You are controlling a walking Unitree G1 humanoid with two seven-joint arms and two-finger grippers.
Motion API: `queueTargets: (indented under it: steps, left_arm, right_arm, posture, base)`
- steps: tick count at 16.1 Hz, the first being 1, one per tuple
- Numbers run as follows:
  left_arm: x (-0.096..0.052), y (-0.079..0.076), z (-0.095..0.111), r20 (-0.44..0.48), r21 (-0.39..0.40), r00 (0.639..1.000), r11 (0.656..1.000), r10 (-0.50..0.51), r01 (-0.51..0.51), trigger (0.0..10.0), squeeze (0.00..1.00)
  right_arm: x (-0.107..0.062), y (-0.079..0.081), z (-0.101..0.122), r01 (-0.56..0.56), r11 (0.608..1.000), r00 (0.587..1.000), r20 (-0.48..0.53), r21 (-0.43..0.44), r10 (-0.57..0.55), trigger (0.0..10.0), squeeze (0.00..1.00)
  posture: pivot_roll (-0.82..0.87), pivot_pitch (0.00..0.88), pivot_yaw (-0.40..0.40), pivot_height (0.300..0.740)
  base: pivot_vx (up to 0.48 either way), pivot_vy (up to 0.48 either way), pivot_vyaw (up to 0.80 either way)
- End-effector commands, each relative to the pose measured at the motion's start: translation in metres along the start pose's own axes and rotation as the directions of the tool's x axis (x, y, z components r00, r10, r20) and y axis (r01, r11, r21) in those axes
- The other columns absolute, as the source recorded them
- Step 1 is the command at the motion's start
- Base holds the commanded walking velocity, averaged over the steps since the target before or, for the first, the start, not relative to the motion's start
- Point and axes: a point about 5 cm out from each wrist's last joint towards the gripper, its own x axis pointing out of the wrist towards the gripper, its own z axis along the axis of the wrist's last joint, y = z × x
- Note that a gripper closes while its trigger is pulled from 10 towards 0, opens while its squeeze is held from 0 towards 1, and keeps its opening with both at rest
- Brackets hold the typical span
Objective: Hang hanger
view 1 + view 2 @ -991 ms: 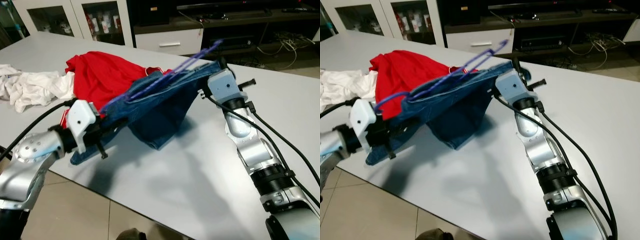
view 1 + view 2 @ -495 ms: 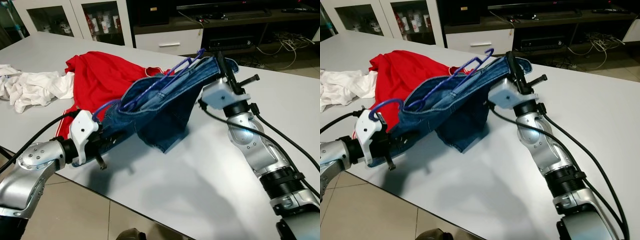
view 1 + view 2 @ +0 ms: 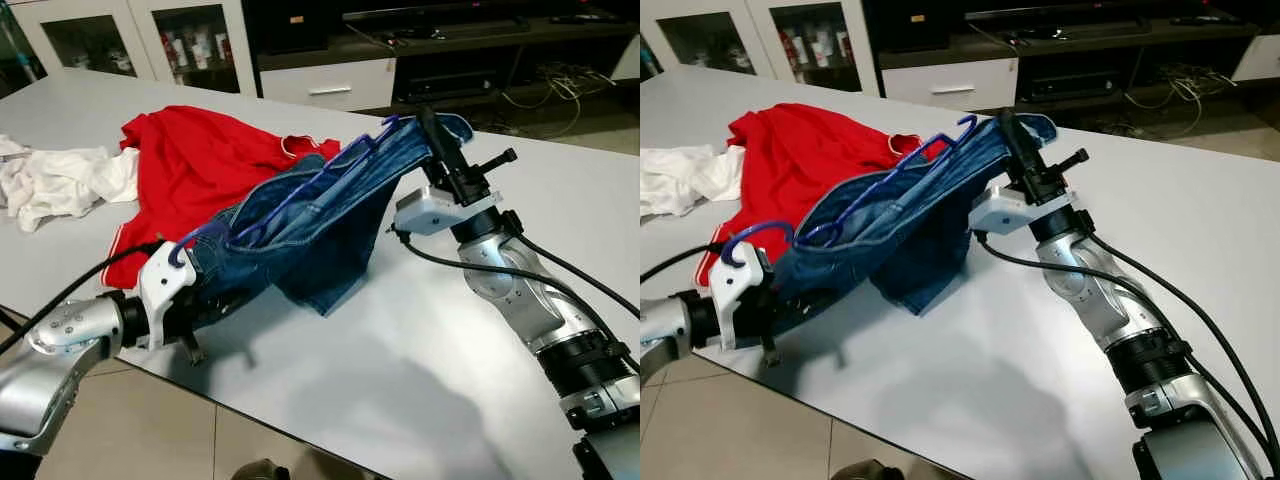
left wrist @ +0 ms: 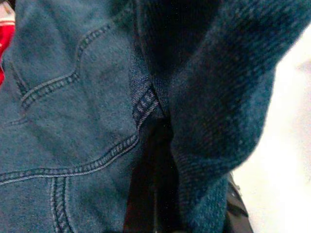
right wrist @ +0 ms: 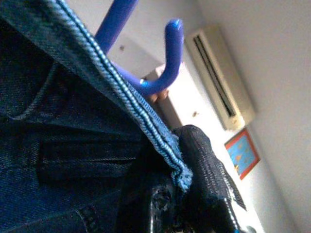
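- Grippers first: the right gripper is raised above the table's far right part, its black fingers clamped on the waistband of the jeans, holding that end high.
- The left gripper sits low at the near left edge of the table, buried in denim; its fingers are closed on the other end of the jeans, with a dark finger just visible between folds in the left wrist view.
- Between the two grippers the jeans hang stretched like a sling, higher at the right, with a loose part of the fabric drooping to touch the table beneath.
- The blue hanger lies along the top of the jeans, partly inside the open waistband. One curled end sticks out beside the right gripper's fingers, and the hook end curves over the white housing of the left wrist.
- The grey table carries everything; the robot's shadow falls across its near part.
- A red garment is spread on the table to the left, behind and touching the jeans.
- A crumpled white cloth lies further left, just beside the red garment.
- Beyond the table stand glass-fronted cabinets at far left and a dark TV stand with trailing cables at far right.
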Motion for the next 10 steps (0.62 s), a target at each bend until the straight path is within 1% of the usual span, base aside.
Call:
queueTargets:
  steps: [1,2,3,4,6,8,9,10]
  left_arm:
    - [-0.007,0.002,-0.023,-0.135,-0.044,0.991,0.999,0.017,-0.023,0.0,0.00]
    - [-0.007,0.003,-0.026,-0.155,-0.041,0.988,0.999,0.026,-0.033,0.0,0.00]
    - [-0.008,0.004,-0.026,-0.165,-0.039,0.986,0.998,0.036,-0.043,0.0,0.00]
    - [-0.007,0.011,-0.029,-0.194,-0.033,0.976,0.994,0.095,-0.103,0.0,0.00]
    - [-0.006,0.019,-0.030,-0.208,-0.029,0.966,0.986,0.155,-0.164,0.0,0.00]
    - [-0.003,0.032,-0.026,-0.222,-0.003,0.940,0.964,0.258,-0.266,0.0,0.00]
    - [-0.001,0.036,-0.023,-0.224,0.013,0.930,0.955,0.292,-0.296,0.0,0.00]
    - [0.002,0.038,-0.021,-0.225,0.024,0.929,0.955,0.292,-0.295,0.0,0.00]
  right_arm:
    - [0.015,-0.028,0.004,0.123,0.991,0.990,0.080,-0.061,-0.118,10.0,0.00]
    - [0.015,-0.026,0.010,0.104,0.990,0.986,0.140,-0.093,-0.091,10.0,0.00]
    - [0.014,-0.024,0.011,0.093,0.990,0.985,0.157,-0.106,-0.076,10.0,0.00]
    - [0.010,-0.017,0.012,0.055,0.988,0.982,0.185,-0.141,-0.028,10.0,0.00]
    - [0.006,-0.012,0.013,0.027,0.986,0.979,0.204,-0.164,0.007,10.0,0.00]
    - [0.002,-0.004,0.012,-0.025,0.979,0.976,0.206,-0.201,0.067,10.0,0.00]
    - [0.001,-0.001,0.012,-0.043,0.975,0.973,0.213,-0.217,0.090,10.0,0.00]
    - [0.001,0.000,0.014,-0.051,0.972,0.969,0.225,-0.229,0.104,10.0,0.00]
  posture:
    - [0.00,0.000,0.071,0.740]
    - [0.00,0.000,0.069,0.740]
    - [-0.01,0.000,0.067,0.740]
    - [-0.01,0.000,0.066,0.740]
    - [-0.01,0.000,0.065,0.740]
    - [-0.01,0.000,0.066,0.740]
    - [-0.01,0.000,0.066,0.740]
    - [-0.01,0.000,0.066,0.740]
  base:
    - [0.000,0.000,0.00]
    - [0.000,0.000,0.00]
    - [0.000,0.000,0.00]
    - [0.000,0.000,0.00]
    - [0.000,0.000,0.00]
    - [0.000,0.000,0.00]
    - [0.000,0.000,0.00]
    - [0.000,0.000,0.00]
